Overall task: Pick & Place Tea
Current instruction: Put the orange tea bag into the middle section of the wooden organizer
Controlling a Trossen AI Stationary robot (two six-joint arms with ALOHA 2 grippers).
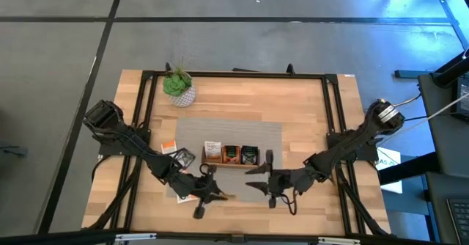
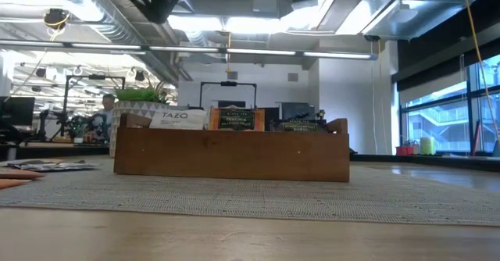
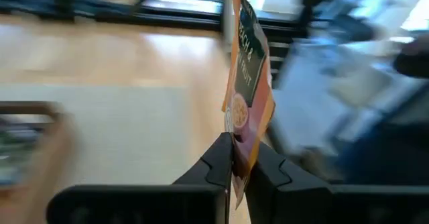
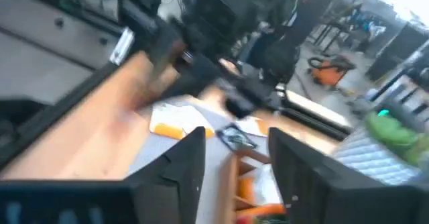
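Orange tea sachet [image 3: 244,96] stands upright, clamped between your left gripper [image 3: 234,158] fingers, lifted in front of the wooden tray [image 1: 229,155]. Your left arm reaches in low from the table's left edge. Your right gripper [image 1: 265,180] hovers opposite, jaws apart and empty. More sachets [image 1: 170,147] lie left of the tray.

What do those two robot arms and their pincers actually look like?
Both arms are black and jointed, like desk lamps, with cables trailing beside them. The left gripper and right gripper each end in two flat, matte black fingers. The right arm has a silvery round cap at its base.
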